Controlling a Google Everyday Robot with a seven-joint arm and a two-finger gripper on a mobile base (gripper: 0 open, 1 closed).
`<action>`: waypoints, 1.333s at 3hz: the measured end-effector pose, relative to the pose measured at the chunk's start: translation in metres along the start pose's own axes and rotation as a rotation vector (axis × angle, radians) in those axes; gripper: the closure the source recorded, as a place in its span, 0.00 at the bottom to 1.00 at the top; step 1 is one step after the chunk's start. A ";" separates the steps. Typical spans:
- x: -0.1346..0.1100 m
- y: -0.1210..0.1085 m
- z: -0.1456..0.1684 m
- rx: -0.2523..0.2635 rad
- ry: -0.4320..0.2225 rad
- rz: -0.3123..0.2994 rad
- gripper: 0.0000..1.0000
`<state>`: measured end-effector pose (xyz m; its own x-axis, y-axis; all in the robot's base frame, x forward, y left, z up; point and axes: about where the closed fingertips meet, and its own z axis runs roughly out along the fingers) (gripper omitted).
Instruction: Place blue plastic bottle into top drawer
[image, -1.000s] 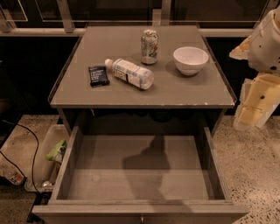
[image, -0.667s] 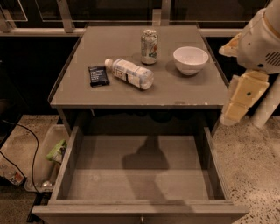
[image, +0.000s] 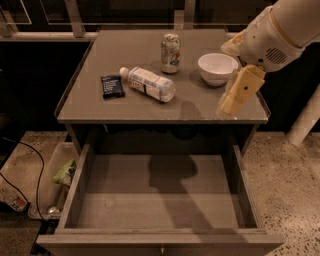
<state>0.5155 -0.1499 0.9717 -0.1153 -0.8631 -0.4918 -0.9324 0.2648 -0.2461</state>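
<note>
The blue plastic bottle (image: 148, 84) lies on its side on the cabinet top, white cap to the left, between a black packet and a white bowl. The top drawer (image: 125, 205) is pulled out below the top, and its flat bottom holds nothing. My gripper (image: 231, 100) hangs from the white arm over the right front part of the cabinet top, right of the bottle and apart from it, just in front of the bowl. It holds nothing that I can see.
An upright green-white can (image: 170, 46) stands behind the bottle. A white bowl (image: 217, 67) sits at the right. A black packet (image: 112, 86) lies left of the bottle. A bin (image: 52, 182) and a cable (image: 30, 165) are on the floor at the left.
My arm has moved left and inward, from beside the cabinet's right side to over its right front edge. The bottle, can, bowl and drawer have not moved.
</note>
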 end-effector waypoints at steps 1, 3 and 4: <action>-0.013 -0.024 0.017 -0.026 -0.085 0.043 0.00; -0.022 -0.031 0.038 -0.034 -0.106 0.038 0.00; -0.034 -0.052 0.077 -0.041 -0.145 0.064 0.00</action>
<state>0.5941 -0.1014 0.9373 -0.1267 -0.7730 -0.6216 -0.9384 0.2966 -0.1775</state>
